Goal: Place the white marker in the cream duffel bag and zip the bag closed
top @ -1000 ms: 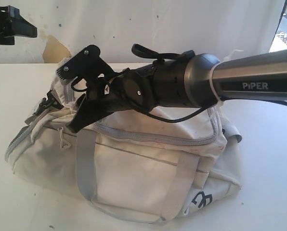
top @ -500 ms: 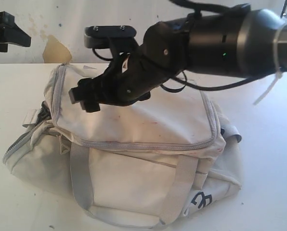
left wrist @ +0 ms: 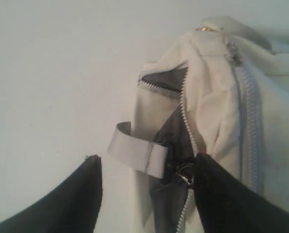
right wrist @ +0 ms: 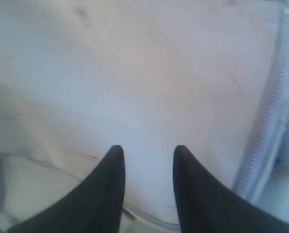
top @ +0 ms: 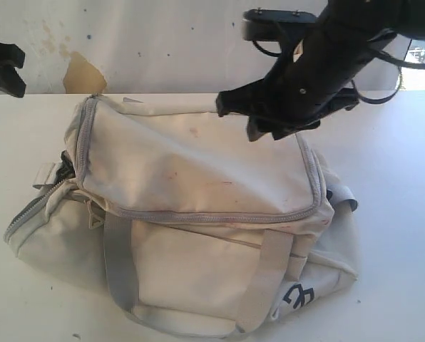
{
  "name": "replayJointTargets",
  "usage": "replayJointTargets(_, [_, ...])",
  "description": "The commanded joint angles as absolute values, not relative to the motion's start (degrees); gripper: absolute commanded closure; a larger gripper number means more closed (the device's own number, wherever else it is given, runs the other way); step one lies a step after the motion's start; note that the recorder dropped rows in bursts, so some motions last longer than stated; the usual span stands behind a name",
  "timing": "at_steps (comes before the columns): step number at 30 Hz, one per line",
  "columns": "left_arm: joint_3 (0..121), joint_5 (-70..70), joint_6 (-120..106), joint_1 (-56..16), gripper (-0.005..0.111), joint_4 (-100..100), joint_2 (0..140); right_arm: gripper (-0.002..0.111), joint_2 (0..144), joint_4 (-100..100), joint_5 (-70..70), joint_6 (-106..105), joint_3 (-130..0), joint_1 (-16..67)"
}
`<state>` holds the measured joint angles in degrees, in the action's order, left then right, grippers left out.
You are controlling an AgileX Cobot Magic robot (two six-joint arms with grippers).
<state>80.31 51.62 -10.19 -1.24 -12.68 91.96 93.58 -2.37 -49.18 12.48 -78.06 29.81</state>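
The cream duffel bag (top: 198, 178) lies on the white table, its top flap down, with a grey zip (top: 212, 216) running along the flap's front edge. At the bag's left end a zip (left wrist: 187, 121) gapes and shows dark lining. My left gripper (left wrist: 147, 162) is open at that end, and a grey webbing loop (left wrist: 137, 153) and a metal zip pull (left wrist: 184, 171) lie well below its fingers. In the exterior view the left gripper (top: 6, 68) shows at the left edge. My right gripper (top: 235, 60) hovers open and empty above the bag's far right top (right wrist: 149, 73). The white marker is out of view.
A white wall with a brown patch (top: 80, 71) stands behind the table. Bare table (top: 398, 214) lies to the right of the bag and also to its left (left wrist: 47, 97). Grey handle straps (top: 120, 263) hang down the bag's front.
My right gripper has lifted off the bag's left side and swung up and to the right. The bag's top flap now lies flat. The left gripper has dropped slightly.
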Motion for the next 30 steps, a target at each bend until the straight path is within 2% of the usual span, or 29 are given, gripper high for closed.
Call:
replayJointTargets(1, [80.67,52.83,0.00,-2.00,0.058,-5.43,91.33,0.090,93.24,3.17,-54.99,12.74,-78.21,24.34])
replayJointTargets(3, [80.67,53.36,0.44,-1.89,0.064,-5.15,91.33,0.096,93.23,3.43,-56.84,11.65,-78.21,21.58])
replayJointTargets(7, [80.67,54.58,0.00,-1.89,0.084,-5.83,91.33,0.108,93.23,3.43,-59.57,8.67,-78.21,16.38])
replayJointTargets(12, [80.67,53.31,-1.43,-1.89,0.107,-5.43,91.33,0.108,94.13,1.94,-59.46,6.42,-78.21,10.20])
replayJointTargets(16, [80.67,52.09,-3.23,-1.81,0.107,-4.88,91.43,0.108,95.58,-1.34,-59.46,3.62,-78.21,6.09])
replayJointTargets(21, [80.67,52.97,-3.35,1.62,0.107,-5.53,91.43,0.108,96.73,-2.88,-60.10,2.66,-78.09,2.33])
replayJointTargets(30, [80.67,56.28,-4.96,3.37,0.107,-2.50,91.32,0.108,96.73,-0.77,-60.24,1.07,-77.96,1.64])
